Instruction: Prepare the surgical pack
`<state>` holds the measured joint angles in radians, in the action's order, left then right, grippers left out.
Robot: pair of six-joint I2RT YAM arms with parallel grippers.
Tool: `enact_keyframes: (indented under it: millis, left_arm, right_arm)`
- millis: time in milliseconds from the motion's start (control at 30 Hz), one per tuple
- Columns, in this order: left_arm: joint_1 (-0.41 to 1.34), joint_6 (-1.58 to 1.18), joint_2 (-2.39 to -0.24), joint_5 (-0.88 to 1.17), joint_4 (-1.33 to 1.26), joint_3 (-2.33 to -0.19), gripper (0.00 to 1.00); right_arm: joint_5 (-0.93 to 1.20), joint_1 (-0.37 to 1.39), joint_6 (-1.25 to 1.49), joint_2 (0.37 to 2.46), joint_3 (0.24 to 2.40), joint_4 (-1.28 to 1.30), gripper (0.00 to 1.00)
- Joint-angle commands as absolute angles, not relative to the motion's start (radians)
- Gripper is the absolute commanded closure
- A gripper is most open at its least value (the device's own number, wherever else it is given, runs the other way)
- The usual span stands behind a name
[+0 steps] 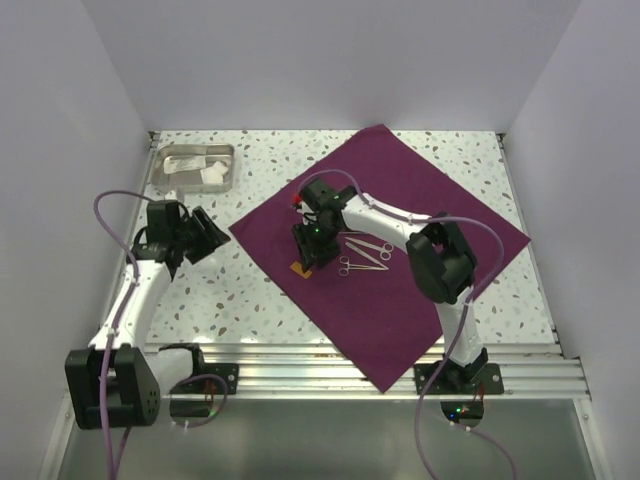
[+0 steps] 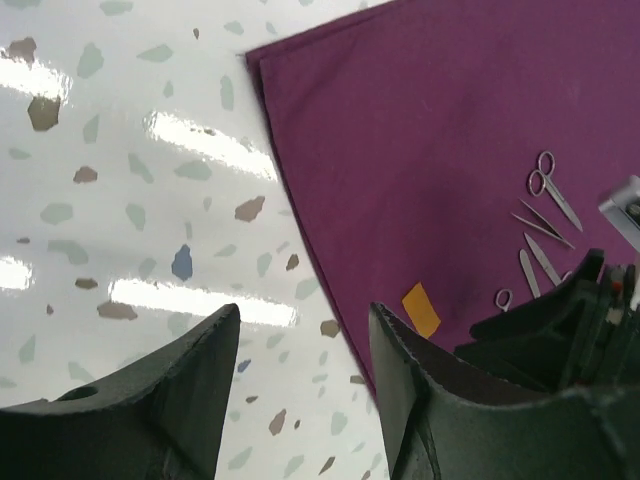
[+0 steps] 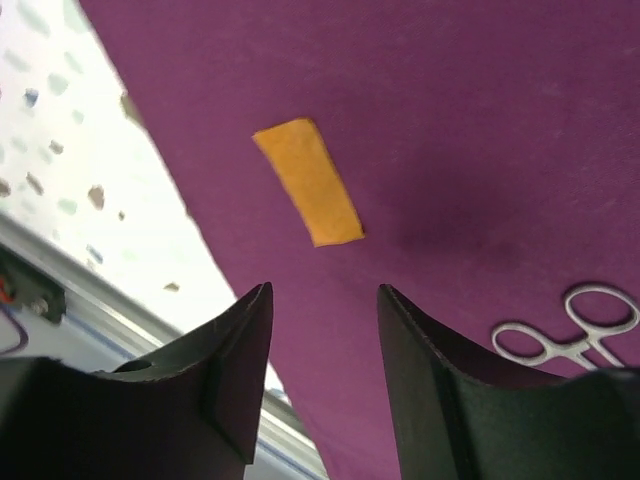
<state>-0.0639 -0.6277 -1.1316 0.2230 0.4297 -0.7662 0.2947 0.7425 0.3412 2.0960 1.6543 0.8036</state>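
The surgical pack is a deep purple cloth [image 1: 400,200] spread flat as a diamond on the speckled table; it also shows in the left wrist view [image 2: 420,120] and the right wrist view [image 3: 470,120]. On it lie metal scissors and forceps [image 1: 365,255] and a small orange tag [image 1: 298,270], which also shows in the right wrist view [image 3: 307,182] and the left wrist view [image 2: 421,309]. My right gripper [image 1: 306,258] is open and empty just above the cloth near the tag. My left gripper [image 1: 210,232] is open and empty over the bare table left of the cloth.
A metal tray [image 1: 170,178] holding white packets [image 1: 196,162] stands at the back left. The table's metal rail [image 1: 300,360] runs along the near edge. White walls close in the back and sides.
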Motion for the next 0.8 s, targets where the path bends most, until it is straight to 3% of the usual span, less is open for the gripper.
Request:
enact_keyframes:
  millis: [0, 500, 767]
  left_arm:
    - [-0.052, -0.561, -1.016, 0.238, 0.517, -0.733, 0.42]
    - [-0.008, -0.568, -0.953, 0.299, 0.528, -0.676, 0.43]
    - [0.029, -0.549, -0.997, 0.296, 0.519, -0.733, 0.43]
  right_arm:
    - [0.247, 0.749, 0.449, 2.027, 1.570, 0.729, 0.51]
    - [0.367, 0.698, 0.905, 1.910, 1.227, 0.312, 0.64]
    - [0.405, 0.672, 1.032, 1.911, 1.157, 0.173, 0.67]
